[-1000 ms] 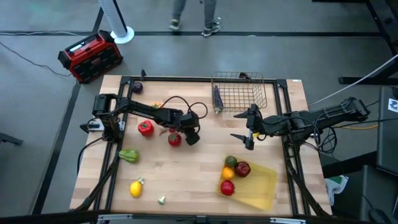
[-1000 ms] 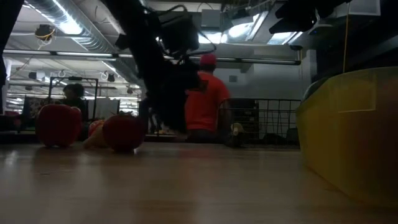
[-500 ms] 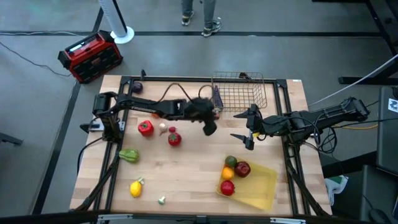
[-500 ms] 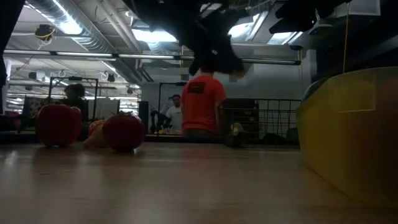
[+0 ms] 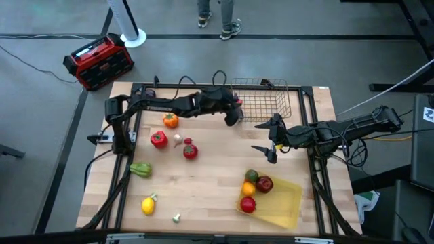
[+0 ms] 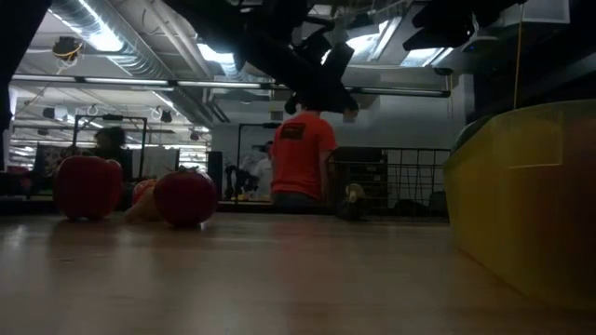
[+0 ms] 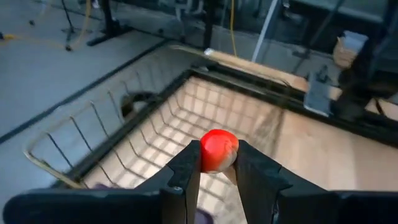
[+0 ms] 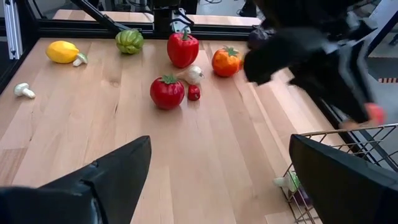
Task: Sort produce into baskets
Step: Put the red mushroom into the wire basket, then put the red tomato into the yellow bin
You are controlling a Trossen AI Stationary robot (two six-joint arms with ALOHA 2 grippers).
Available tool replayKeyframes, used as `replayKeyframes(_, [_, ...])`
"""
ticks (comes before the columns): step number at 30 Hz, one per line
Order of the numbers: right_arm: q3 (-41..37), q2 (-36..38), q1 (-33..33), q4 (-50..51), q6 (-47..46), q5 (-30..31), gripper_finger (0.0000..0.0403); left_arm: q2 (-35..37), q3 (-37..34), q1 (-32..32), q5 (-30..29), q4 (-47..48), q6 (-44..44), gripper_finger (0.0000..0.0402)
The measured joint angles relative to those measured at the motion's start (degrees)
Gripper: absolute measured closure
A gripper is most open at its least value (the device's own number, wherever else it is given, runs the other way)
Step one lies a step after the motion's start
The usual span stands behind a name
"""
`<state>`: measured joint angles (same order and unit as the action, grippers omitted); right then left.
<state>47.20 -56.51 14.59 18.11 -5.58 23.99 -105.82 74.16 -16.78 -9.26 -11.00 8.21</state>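
Over the near edge of the wire basket [image 5: 261, 99] I have the left gripper [image 7: 217, 163] clamped on a small red fruit [image 7: 217, 149], held above the mesh. My right gripper [image 5: 269, 141] waits mid-table with its fingers wide apart and holding nothing, between the wire basket and the yellow tray [image 5: 283, 203]. I see four pieces at one end of that tray. A red pepper [image 5: 158, 139], tomato [image 5: 190, 151] and lemon [image 5: 148, 204] lie on the table [image 5: 203, 190].
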Motion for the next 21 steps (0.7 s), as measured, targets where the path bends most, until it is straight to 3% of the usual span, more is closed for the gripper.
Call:
replayKeyframes(10, [0.0, 0.0, 0.0, 0.1, 0.0, 0.0, 0.0027, -3.5, 0.0, -3.9, 0.0, -2.7, -1.1, 0.0307])
replayKeyframes(21, [0.0, 0.0, 0.0, 0.0, 0.0, 0.0, 0.0027, -3.4, -0.1, -4.8, 0.1, -2.7, -1.7, 0.0208])
